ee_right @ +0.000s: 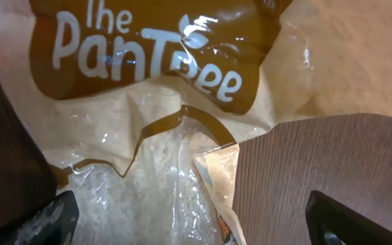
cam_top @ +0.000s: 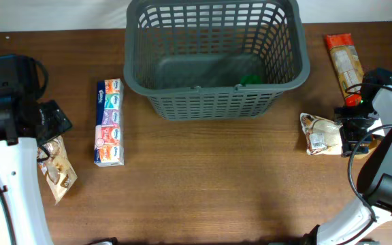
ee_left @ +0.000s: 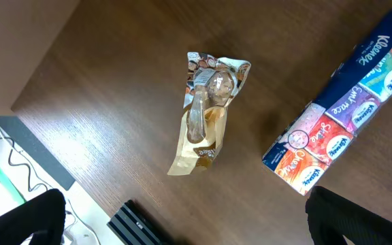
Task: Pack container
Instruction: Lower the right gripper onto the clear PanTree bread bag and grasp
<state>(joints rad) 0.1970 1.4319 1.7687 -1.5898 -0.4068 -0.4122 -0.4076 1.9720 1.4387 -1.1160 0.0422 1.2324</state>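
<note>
Container (cam_top: 213, 102) sits at table's (cam_top: 216, 184) far edge; both jaws spread wide, right ones low over Pantree packet (cam_top: 320, 133).

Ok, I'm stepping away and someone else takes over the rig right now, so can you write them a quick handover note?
Left hand: open, empty, over the snack packet.
Right hand: open, down at the rice bag, no grip yet.
Container: far centre of the table; only a green item, too small to identify, shows inside.
Left to pack: tissue multipack, pasta packet, snack packet and rice bag, all lying on the table.
</note>
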